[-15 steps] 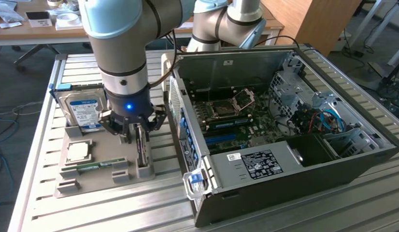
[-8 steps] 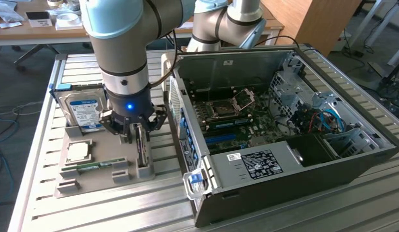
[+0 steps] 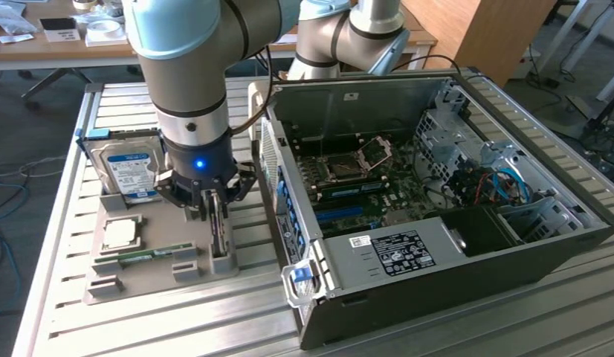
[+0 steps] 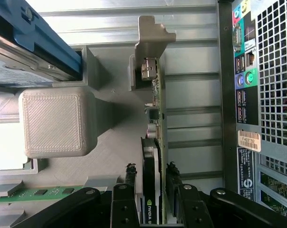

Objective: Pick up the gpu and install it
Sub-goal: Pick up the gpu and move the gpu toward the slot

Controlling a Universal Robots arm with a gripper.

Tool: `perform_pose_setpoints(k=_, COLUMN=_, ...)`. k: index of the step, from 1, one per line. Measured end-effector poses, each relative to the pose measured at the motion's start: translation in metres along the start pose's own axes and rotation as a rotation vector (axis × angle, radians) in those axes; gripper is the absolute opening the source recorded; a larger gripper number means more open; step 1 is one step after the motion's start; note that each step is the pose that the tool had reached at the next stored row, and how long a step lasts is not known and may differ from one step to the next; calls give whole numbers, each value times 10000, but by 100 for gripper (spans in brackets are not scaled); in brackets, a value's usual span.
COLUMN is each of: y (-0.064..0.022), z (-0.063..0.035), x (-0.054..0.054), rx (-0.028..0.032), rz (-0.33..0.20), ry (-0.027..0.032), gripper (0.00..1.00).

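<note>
The gpu stands on edge in a slot of the grey holder tray, at the exterior view's left of the open PC case. In the wrist view the gpu shows as a thin green board with a black cooler and a silvery end bracket. My gripper is lowered straight over it. Its two black fingers stand one on each side of the card at the cooler, with the gripper part shut around the card.
On the same tray are a silver hard drive with a blue-white label, a CPU and a RAM stick. The case lies on its side with the motherboard exposed. Its rear port panel is close beside the card.
</note>
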State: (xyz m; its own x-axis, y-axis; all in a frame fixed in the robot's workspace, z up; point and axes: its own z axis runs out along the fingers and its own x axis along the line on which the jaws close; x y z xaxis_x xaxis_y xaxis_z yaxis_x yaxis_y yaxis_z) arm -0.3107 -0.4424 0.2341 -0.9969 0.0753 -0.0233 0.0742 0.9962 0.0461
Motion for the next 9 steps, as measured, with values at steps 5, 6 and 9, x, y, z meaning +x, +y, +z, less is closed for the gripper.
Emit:
perform_pose_setpoints(k=5, y=0, z=0, x=0, rx=0, rz=0, ry=0, gripper=39)
perform_pose_setpoints(k=6, y=0, z=0, x=0, rx=0, rz=1, ry=0, gripper=39)
perform_pose_setpoints(k=9, y=0, z=0, x=0, rx=0, rz=1, ry=1, gripper=39)
